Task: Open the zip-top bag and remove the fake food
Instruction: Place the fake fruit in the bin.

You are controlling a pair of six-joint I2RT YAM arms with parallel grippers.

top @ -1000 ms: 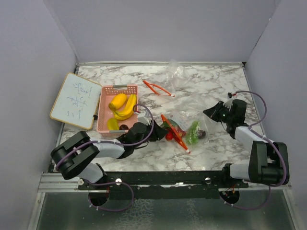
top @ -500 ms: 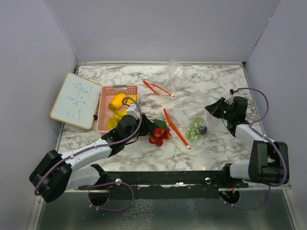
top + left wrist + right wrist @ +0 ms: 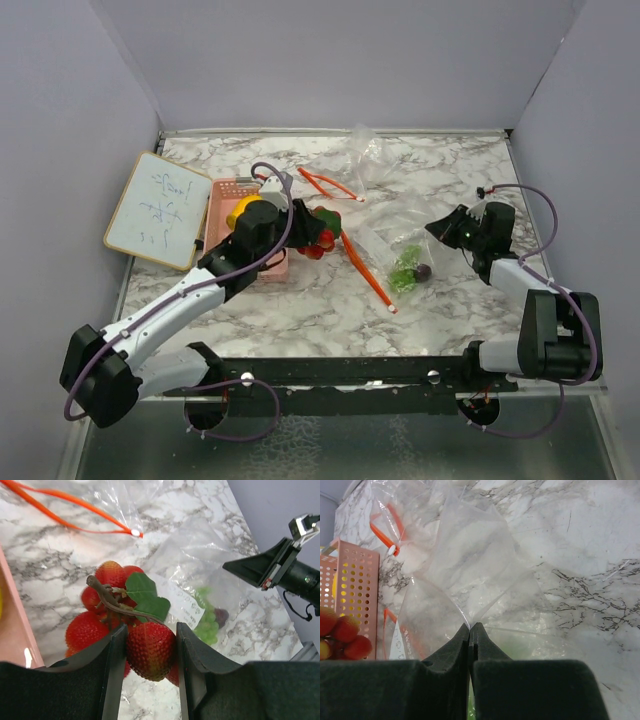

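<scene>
My left gripper [image 3: 148, 652] is shut on a red strawberry of a leafy strawberry bunch [image 3: 107, 607], fake food held in the air. From above, the left gripper [image 3: 303, 228] and the strawberry bunch [image 3: 320, 240] hang beside the pink basket's right edge. The clear zip-top bag [image 3: 395, 245] lies on the marble, its orange zip strip [image 3: 366, 271] open. Green grapes [image 3: 404, 266] and a dark purple piece [image 3: 424, 271] lie inside. My right gripper [image 3: 440, 231] is shut on the bag's far corner, and the film rises to a peak at the right gripper [image 3: 470, 628].
The pink basket [image 3: 240, 184] holds yellow bananas [image 3: 243, 210]. A second clear bag [image 3: 362, 155] with an orange zip [image 3: 328, 183] lies at the back. A small whiteboard [image 3: 158, 210] leans at the left. Grey walls close in three sides.
My left arm has lifted the strawberry bunch out of the bag and carried it left and back towards the basket. My right gripper has kept its pinch on the bag.
</scene>
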